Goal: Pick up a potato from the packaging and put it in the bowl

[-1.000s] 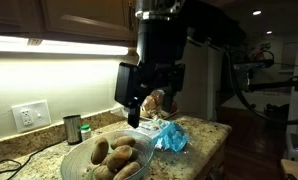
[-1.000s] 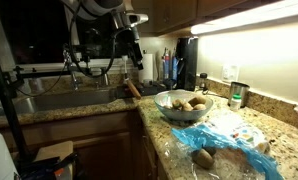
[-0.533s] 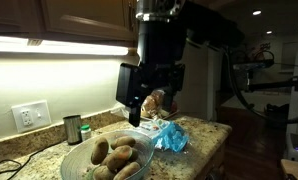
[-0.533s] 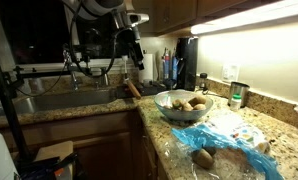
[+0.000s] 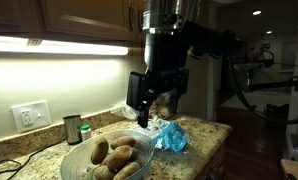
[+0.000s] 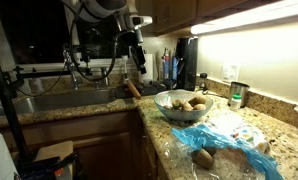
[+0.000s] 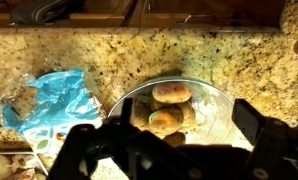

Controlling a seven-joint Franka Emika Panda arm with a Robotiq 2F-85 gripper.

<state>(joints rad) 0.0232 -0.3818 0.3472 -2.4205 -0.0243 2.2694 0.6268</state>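
Wrist view: the gripper [image 7: 167,128] hangs above the speckled granite bench [image 7: 109,50], its jaws spread wide apart and holding nothing. Ahead of it stands the clear glass bowl [image 7: 221,100], which contains several potatoes [image 7: 171,93]. The blue plastic packaging [image 7: 54,100] lies crumpled on the bench just left of the bowl in this view, near but not clearly touching it. In an exterior view, a loose potato [image 6: 202,157] lies among the folds of the blue film at the near end of the bench.
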